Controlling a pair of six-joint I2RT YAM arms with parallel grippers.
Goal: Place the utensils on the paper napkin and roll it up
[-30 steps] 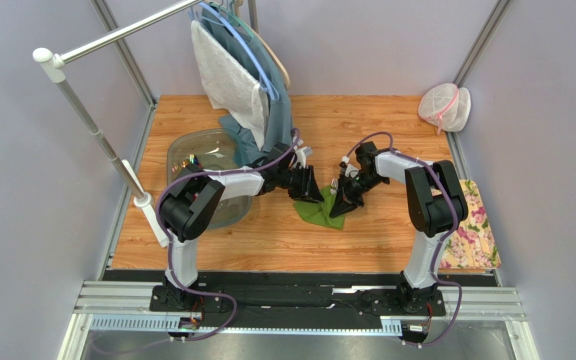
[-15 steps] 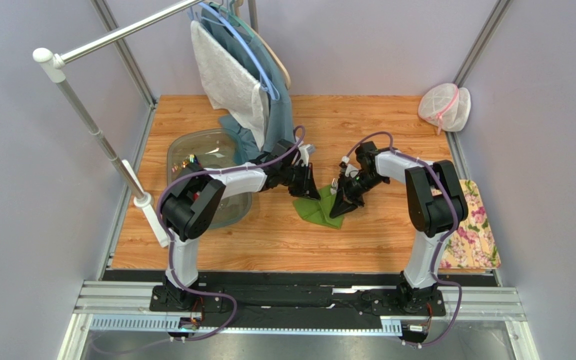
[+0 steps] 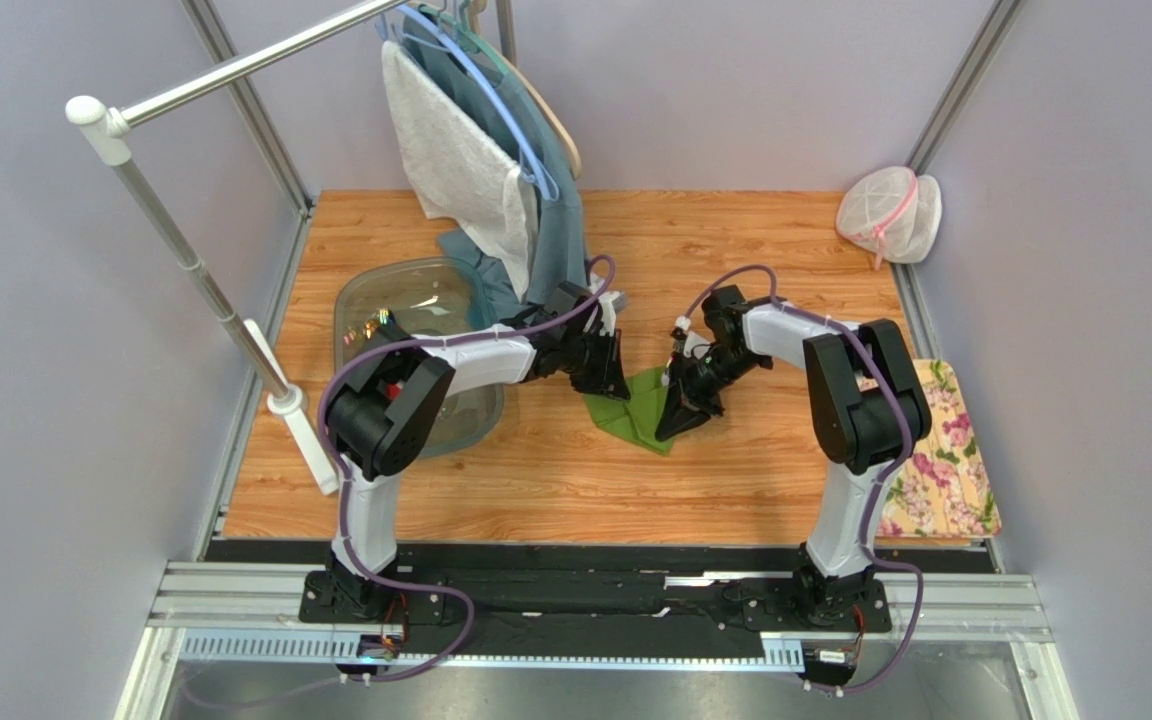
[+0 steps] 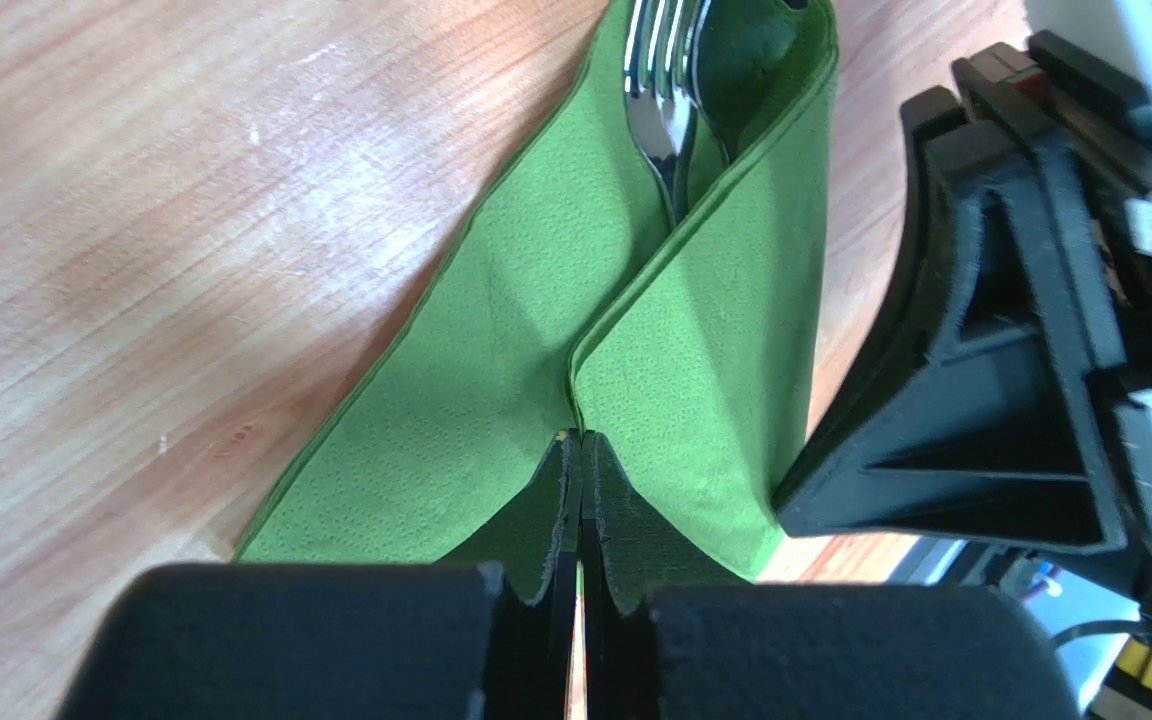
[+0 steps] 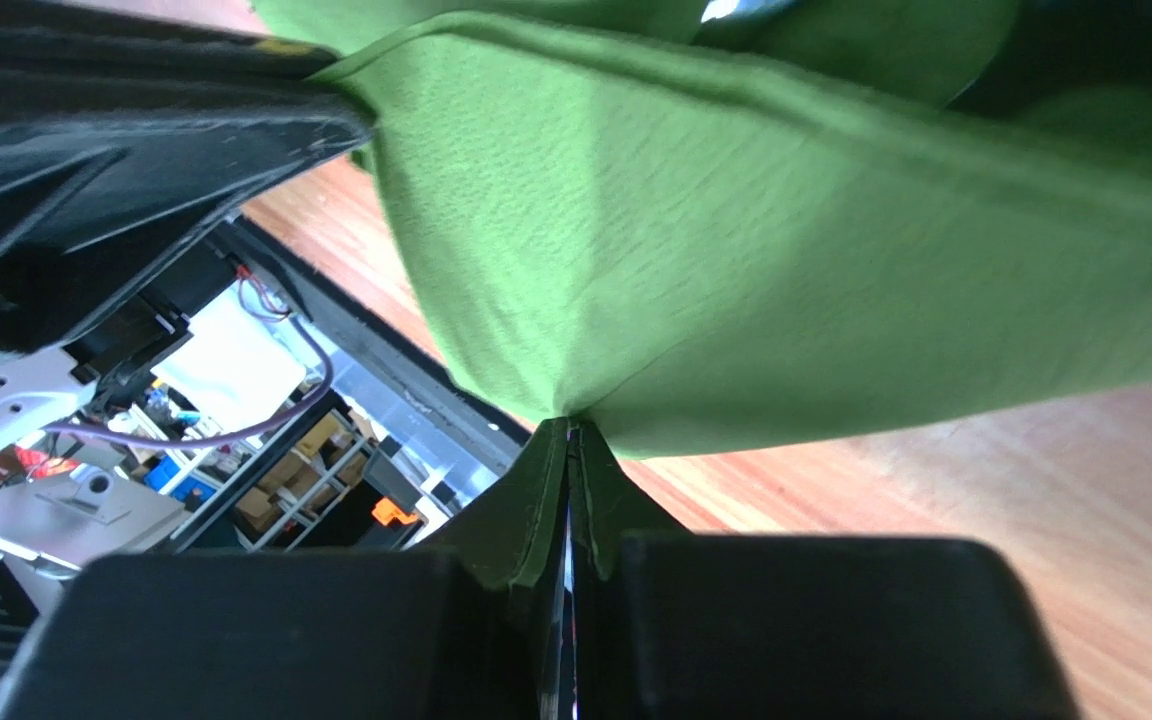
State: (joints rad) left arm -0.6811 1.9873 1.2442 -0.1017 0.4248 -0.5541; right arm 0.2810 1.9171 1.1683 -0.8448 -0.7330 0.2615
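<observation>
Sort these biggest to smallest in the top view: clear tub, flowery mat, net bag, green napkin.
1. clear tub
2. flowery mat
3. net bag
4. green napkin, folded and partly hidden, so unsure against the bag.

Layout around the paper napkin.
The paper napkin (image 3: 630, 408) lies mid-table (image 3: 778, 255), folded over a fork (image 4: 662, 90), between the left gripper (image 4: 582, 450) and the right gripper (image 5: 570, 435), each closed on one edge. Plastic tub (image 3: 432, 278) to its left, hung garment (image 3: 552, 225) behind, mesh bag (image 3: 887, 215) in the far right corner, mat (image 3: 940, 465) at the right edge.
</observation>
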